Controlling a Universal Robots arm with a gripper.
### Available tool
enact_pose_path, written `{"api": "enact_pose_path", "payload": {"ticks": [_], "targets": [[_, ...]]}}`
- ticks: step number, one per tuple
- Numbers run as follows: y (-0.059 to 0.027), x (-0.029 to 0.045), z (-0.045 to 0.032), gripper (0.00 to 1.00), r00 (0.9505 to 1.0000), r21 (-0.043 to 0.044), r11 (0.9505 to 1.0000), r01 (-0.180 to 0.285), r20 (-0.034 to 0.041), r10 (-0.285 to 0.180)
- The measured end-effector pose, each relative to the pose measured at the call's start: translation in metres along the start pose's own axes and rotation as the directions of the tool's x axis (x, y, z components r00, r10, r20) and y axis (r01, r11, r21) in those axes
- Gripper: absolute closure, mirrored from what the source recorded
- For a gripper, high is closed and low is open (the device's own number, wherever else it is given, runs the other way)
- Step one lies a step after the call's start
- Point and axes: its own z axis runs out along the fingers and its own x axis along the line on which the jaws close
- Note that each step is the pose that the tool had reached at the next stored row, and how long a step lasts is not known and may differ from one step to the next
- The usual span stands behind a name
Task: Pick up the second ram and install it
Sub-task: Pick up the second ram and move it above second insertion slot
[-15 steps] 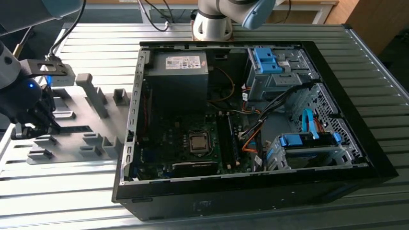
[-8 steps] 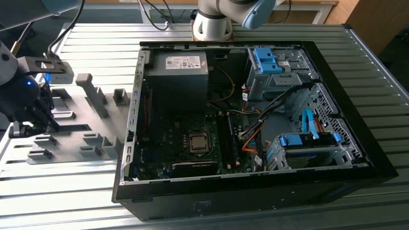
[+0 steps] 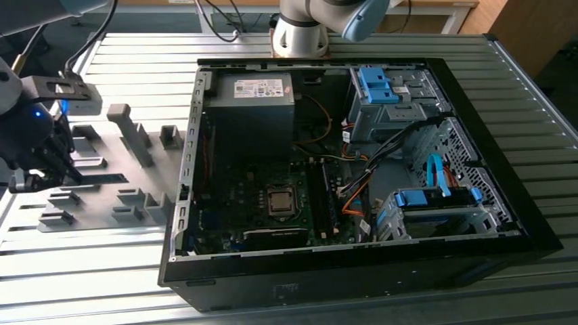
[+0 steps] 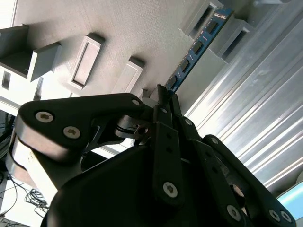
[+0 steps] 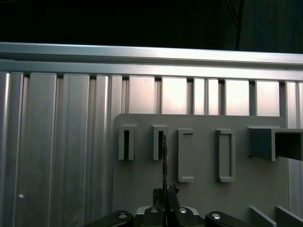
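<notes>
One ram (image 4: 196, 46), pinched by end effector (image 4: 164, 93), hangs above grey fixture (image 4: 132, 28).

The ribbed aluminium table (image 3: 505, 95) takes bright glare all along its slats. Past its far edge sits a wooden desk (image 3: 434, 7), with cables (image 3: 226, 17) hanging under it. At the far corner on the exterior view's right stands a brown wooden panel (image 3: 532, 27), with dark floor (image 3: 564, 95) beside it.

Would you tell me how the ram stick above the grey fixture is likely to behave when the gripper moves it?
The second ram looks a thin flat board, so probably stiff and light. Gripped on edge near one end by the gripper, it may tilt. Its small chips suggest it is fragile.
</notes>
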Motion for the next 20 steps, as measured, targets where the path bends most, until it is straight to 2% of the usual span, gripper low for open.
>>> {"api": "enact_pose_path", "payload": {"ticks": [20], "targets": [[0.0005,-0.0008,-0.0149,0.86,1.0000,0.0000,1.0000,0.000,0.0000,0.000]]}}
